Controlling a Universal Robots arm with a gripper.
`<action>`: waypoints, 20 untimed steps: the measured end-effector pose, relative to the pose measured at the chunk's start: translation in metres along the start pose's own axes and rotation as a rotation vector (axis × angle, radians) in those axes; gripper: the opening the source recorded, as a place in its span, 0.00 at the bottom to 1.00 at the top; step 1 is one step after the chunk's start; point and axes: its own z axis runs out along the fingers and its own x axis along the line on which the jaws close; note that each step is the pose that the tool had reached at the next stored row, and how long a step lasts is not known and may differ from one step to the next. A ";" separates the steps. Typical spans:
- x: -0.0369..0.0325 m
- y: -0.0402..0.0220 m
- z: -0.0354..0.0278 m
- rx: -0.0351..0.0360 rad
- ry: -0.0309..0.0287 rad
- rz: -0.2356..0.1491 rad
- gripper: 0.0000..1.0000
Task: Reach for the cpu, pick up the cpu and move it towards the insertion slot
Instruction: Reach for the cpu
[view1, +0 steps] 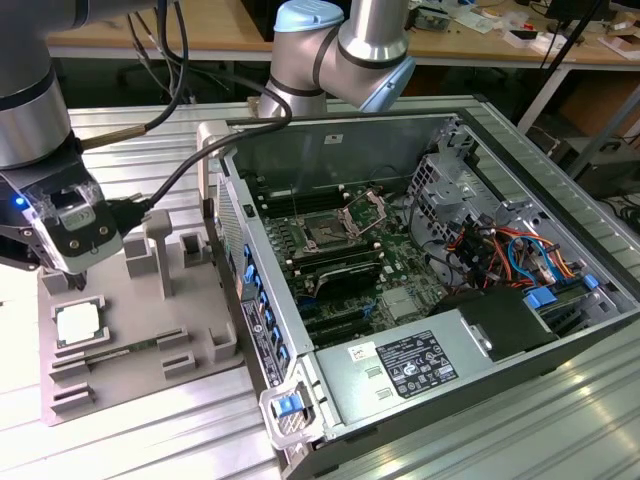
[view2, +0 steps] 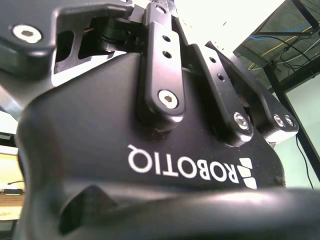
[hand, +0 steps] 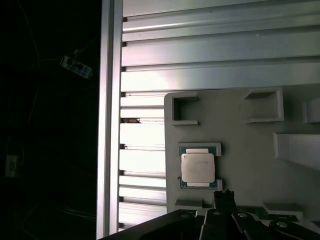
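- Exterior view puts the gripper just above the cpu, not touching it as far as I can see. The jaws are pinched shut.
- First wrist view agrees: the cpu lies flat in its pocket on the grey fixture plate, with the gripper close beside it.
- So I'd say the reach is nearly done and the pick-up isn't.
- The insertion slot is well apart, inside the open computer case.

Even overhead light. Glare streaks on the aluminium table; its slats wash white in the first wrist view, cpu top gleams. Second wrist view backlit by bright ceiling.
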 end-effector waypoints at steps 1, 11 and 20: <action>0.0000 0.0000 0.0003 0.0000 0.0000 0.000 0.11; 0.0000 -0.0001 0.0027 0.0000 0.0001 0.000 0.11; 0.0000 -0.0002 0.0046 0.0000 0.0000 0.000 0.11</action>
